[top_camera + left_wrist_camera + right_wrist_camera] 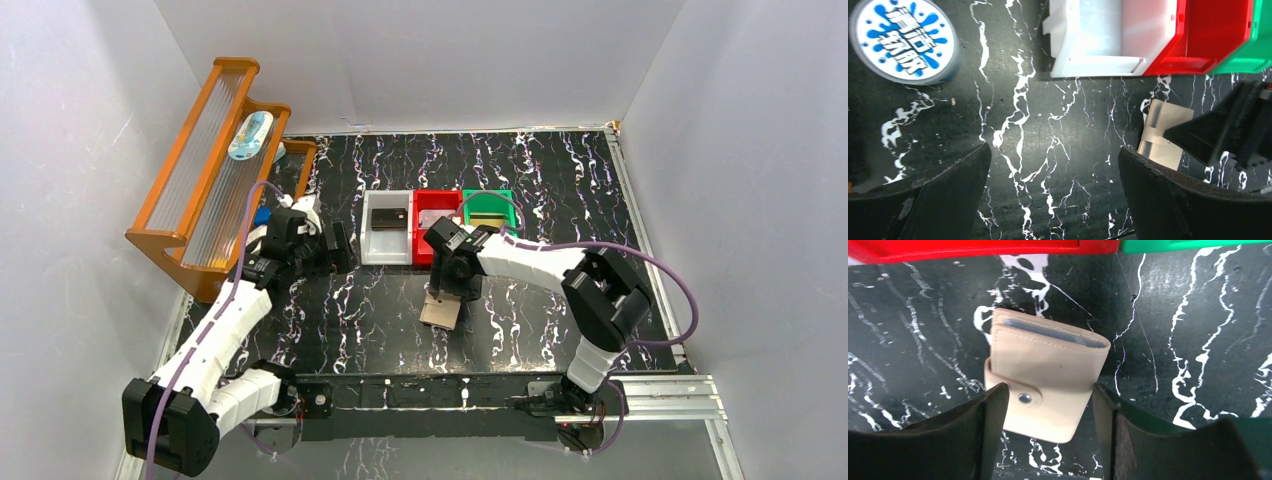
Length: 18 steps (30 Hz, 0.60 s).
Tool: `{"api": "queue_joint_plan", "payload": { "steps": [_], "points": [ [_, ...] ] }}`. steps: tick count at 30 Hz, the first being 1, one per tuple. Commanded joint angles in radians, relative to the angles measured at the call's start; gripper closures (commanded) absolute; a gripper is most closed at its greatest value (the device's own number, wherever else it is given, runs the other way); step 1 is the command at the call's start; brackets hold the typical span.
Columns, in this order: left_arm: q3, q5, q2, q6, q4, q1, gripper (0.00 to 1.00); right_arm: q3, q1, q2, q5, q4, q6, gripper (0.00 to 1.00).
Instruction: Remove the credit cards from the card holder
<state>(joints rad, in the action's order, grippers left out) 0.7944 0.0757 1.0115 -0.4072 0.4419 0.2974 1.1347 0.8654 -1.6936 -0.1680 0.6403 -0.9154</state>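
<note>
The tan card holder (pixel 441 312) lies folded on the black marbled table, its snap strap fastened. In the right wrist view the card holder (pixel 1048 365) shows thin blue edges (pixel 1048 334) at its far end. My right gripper (pixel 1048 392) is over its strap end, one finger on each side; the left finger overlaps its edge and the jaws stand apart. From above, the right gripper (pixel 448 290) points down at it. My left gripper (pixel 340 247) is open and empty to the left; in its own view (pixel 1053 155) only table lies between the fingers, and the card holder (pixel 1163 132) shows at the right.
A white bin (pixel 385 252) holding a dark flat item (pixel 388 216), a red bin (pixel 437 196) and a green bin (pixel 488 195) stand in a row behind the holder. A wooden rack (pixel 205 170) stands at the far left. A round blue-and-white disc (pixel 903 40) lies near the left gripper.
</note>
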Motion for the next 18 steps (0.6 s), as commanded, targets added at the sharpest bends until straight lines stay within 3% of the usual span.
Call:
{"api": "queue_joint_plan", "payload": {
  "steps": [1, 5, 11, 18],
  "points": [
    [-0.029, 0.140, -0.009, 0.016, -0.052, -0.003, 0.02, -0.042, 0.006, -0.031, 0.024, -0.055, -0.016, 0.33],
    [-0.053, 0.272, -0.003, 0.013, -0.096, -0.003, 0.02, -0.102, 0.016, -0.007, 0.110, -0.163, 0.053, 0.42],
    [-0.100, 0.455, 0.022, -0.035, -0.154, 0.004, 0.10, -0.214, 0.086, 0.056, 0.235, -0.325, 0.176, 0.41],
    [-0.138, 0.387, 0.041, -0.087, -0.144, 0.087, 0.16, -0.259, 0.119, 0.203, 0.164, -0.362, 0.210, 0.29]
  ]
}}
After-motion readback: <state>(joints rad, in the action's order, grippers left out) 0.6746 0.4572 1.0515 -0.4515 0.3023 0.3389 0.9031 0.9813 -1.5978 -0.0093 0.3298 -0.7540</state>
